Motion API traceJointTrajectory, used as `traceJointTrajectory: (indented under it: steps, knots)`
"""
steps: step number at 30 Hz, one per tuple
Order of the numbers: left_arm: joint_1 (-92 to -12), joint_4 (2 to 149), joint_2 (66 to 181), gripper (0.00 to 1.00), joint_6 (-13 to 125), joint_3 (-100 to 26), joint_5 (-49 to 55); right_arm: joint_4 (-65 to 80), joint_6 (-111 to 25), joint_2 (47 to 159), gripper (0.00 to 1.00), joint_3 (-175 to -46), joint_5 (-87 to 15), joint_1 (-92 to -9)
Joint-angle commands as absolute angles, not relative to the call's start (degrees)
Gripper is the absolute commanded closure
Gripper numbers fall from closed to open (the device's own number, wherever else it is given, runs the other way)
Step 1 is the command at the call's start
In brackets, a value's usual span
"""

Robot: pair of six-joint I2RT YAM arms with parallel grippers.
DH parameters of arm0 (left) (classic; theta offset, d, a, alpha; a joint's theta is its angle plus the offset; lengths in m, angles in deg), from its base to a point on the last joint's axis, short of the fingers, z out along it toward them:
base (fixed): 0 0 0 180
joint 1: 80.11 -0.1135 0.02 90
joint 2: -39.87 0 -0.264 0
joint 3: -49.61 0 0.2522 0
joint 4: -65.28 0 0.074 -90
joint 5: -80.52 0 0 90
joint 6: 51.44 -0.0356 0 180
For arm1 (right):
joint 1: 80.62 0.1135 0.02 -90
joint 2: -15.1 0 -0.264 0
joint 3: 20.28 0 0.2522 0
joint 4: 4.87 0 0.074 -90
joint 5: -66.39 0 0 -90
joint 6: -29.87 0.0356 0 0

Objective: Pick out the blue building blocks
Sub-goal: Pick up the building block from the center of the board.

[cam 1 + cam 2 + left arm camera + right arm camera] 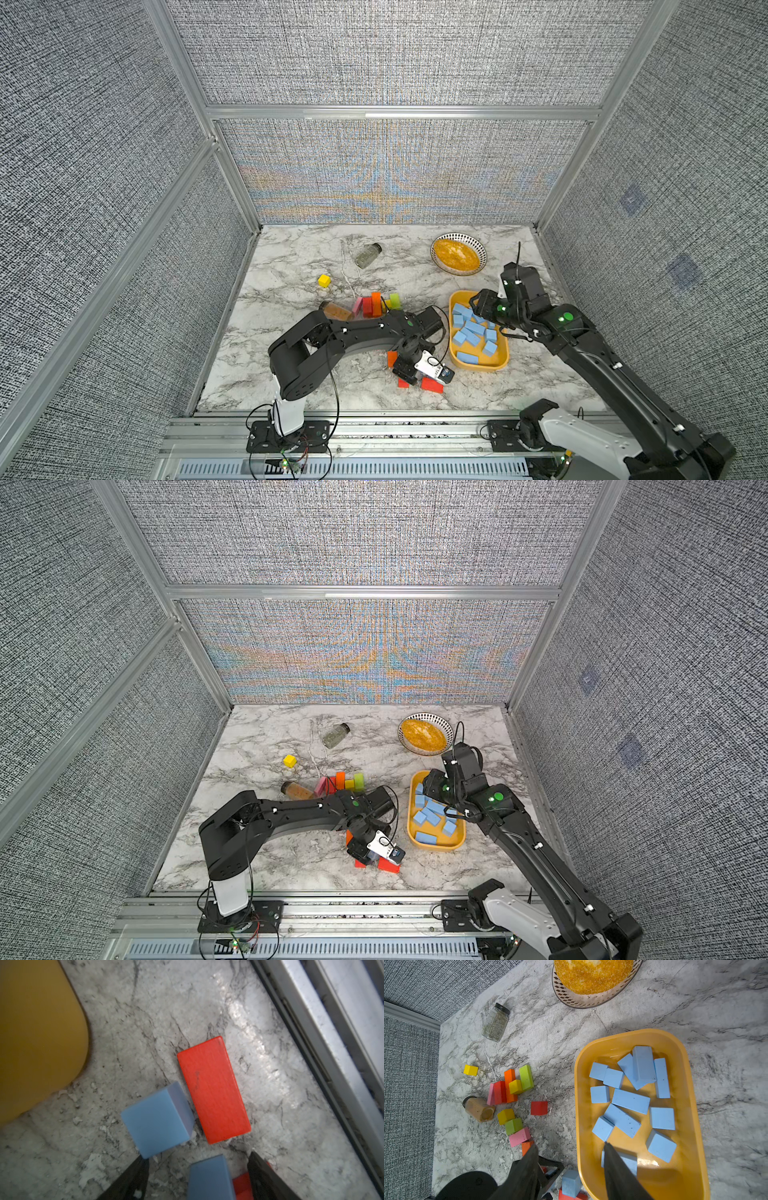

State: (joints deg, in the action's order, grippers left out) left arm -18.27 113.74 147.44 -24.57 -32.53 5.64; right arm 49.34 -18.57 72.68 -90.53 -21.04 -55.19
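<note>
Left gripper (197, 1156): jaws apart around a blue bar (209, 1178) lying lengthwise between them, with a blue cube (158, 1122) just beyond. To its right, the yellow tray (629, 1032) holds the other blue building blocks (630, 1101), bars flat at mixed angles. The right gripper (570, 1145) hangs above, jaws apart and empty.

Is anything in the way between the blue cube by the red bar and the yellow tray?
Nothing visible. Only bare tabletop lies between the blue cube and the tray. The red bar lies on the cube's other side, away from the tray.
</note>
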Motion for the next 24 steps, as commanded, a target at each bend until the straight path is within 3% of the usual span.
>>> traceJointTrajectory:
  steps: [1,7,24]
  knots:
    - [-18.3,113.2,147.2,0.31,-25.1,-32.1,2.8,49.0,-18.7,72.7,0.47,-90.7,-20.4,-55.2]
    - [-18.3,114.0,146.1,0.45,-24.2,-32.3,1.1,48.8,-18.6,73.5,0.47,-91.2,-20.8,-55.2]
    - [-20.8,114.3,139.2,0.84,-19.1,-32.1,8.8,45.0,-18.4,74.2,0.48,-90.5,-22.9,-55.2]
